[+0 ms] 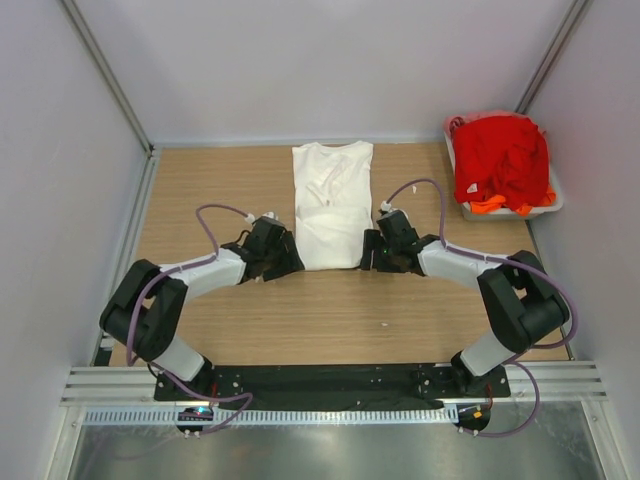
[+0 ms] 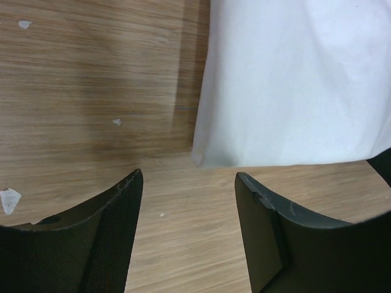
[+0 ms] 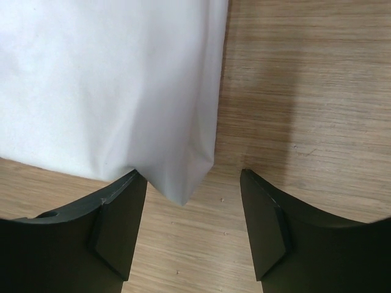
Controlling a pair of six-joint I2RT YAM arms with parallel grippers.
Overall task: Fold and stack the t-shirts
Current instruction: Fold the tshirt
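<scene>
A white t-shirt (image 1: 332,203) lies folded into a long strip on the wooden table, collar at the far end. My left gripper (image 1: 285,262) is open at its near left corner; in the left wrist view the corner (image 2: 208,157) lies just beyond the gripper (image 2: 189,177), not between the fingers. My right gripper (image 1: 370,255) is open at the near right corner; in the right wrist view the corner (image 3: 183,194) lies between the spread fingers of the gripper (image 3: 194,176). Red and orange t-shirts (image 1: 500,160) are heaped in a pale tub.
The pale plastic tub (image 1: 545,207) stands at the far right by the right wall. Grey walls close in the table (image 1: 350,320) on left, back and right. Small white flecks (image 2: 8,199) lie on the wood.
</scene>
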